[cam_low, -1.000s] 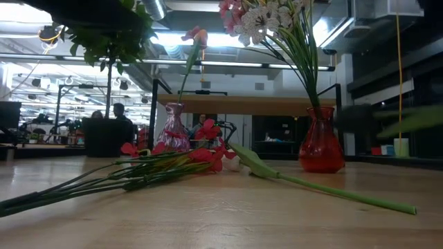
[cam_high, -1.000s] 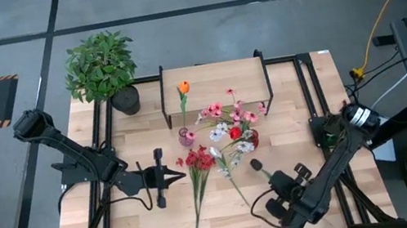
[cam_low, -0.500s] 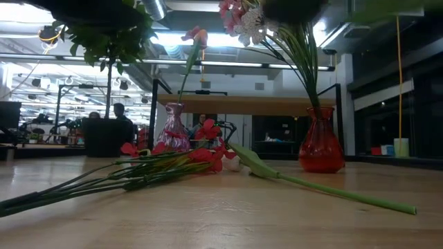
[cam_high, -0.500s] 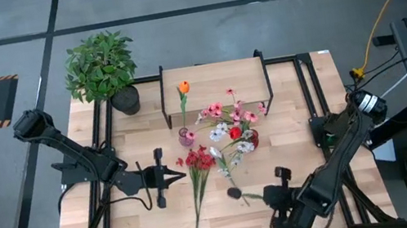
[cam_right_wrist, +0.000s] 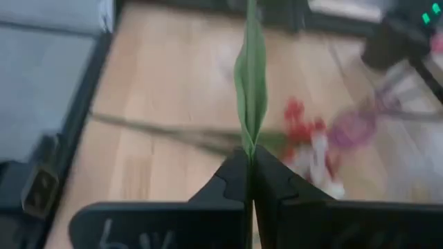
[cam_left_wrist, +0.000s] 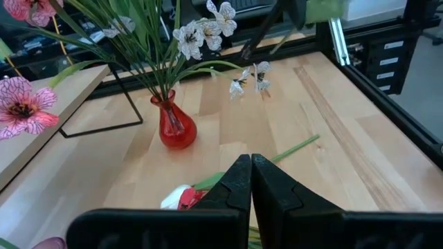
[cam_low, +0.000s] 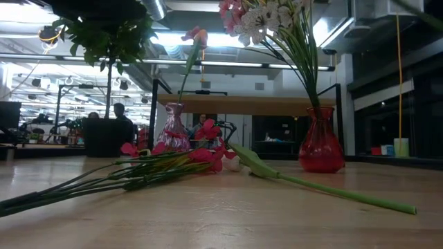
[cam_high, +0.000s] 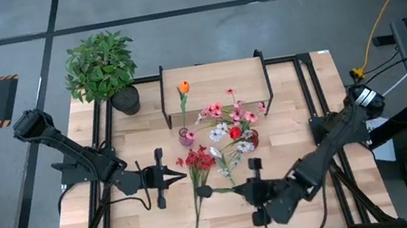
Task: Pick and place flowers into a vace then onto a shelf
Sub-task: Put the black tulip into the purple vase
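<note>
While your right tool [cam_high: 237, 189] hangs over the front middle of the desk [cam_high: 311, 112], it's pinched tight on a single green stem [cam_right_wrist: 250, 83]; in the right wrist view you can see the leafy stalk running straight out from between the closed fingers. From above, that stem sticks out toward the loose pile.

Your left tool [cam_high: 181, 176] is parked over the left-centre of the desk, fingers squeezed together on nothing, tip pointing at the red blooms. In the left wrist view the two fingers [cam_left_wrist: 239, 187] meet with no gap.

Where the flowers are right now:
- a loose bunch [cam_high: 198, 164] with red heads lies flat on the desk in the middle, stems trailing toward the front edge
- a bouquet of pink and white blooms stands upright in the red vase [cam_low: 320, 146], just in front of the shelf
- one orange flower [cam_high: 182, 88] stands in the small pink vase [cam_low: 174, 135], beside the red one
- one more long stem [cam_low: 332, 192] lies on the desk near the red vase

The shelf [cam_high: 214, 79] sits at the back of the desk with nothing on its top. The potted plant [cam_high: 100, 65] is at the back left corner, and there are people [cam_low: 119, 111] way off in the room behind.
</note>
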Controlling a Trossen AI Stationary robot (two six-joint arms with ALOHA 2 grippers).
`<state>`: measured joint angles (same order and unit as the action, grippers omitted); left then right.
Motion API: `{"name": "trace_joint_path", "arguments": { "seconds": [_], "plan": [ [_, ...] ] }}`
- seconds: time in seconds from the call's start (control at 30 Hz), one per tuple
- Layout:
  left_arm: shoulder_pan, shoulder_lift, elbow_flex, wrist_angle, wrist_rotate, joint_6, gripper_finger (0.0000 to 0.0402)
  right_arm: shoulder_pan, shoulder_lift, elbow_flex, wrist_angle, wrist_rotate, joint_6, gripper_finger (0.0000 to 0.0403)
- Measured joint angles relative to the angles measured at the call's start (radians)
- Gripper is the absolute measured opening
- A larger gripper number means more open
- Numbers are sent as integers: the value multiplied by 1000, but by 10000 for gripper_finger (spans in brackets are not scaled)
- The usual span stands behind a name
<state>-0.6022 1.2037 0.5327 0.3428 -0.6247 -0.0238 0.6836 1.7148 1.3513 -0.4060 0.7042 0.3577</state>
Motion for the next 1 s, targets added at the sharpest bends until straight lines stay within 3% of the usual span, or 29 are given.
{"name": "trace_joint_path", "arguments": {
  "seconds": [0.23,0.37,0.53,0.63,0.83,1.0],
  "plan": [
    [0,0,0,6,1,-5,2,-84,-1,-94,382,-103,-258,4],
    [0,0,0,6,63,-18,3,-97,-2,-145,601,-202,-396,2],
    [0,0,-1,21,122,-14,5,-105,-2,-203,807,-274,-449,2],
    [0,0,-1,63,126,12,6,-106,-1,-275,1029,-313,-496,2],
    [1,4,-1,195,126,79,9,-106,-1,-437,1393,-317,-588,2],
    [11,44,-1,314,152,114,41,-124,-1,-458,1464,-317,-635,2]
  ]
}}
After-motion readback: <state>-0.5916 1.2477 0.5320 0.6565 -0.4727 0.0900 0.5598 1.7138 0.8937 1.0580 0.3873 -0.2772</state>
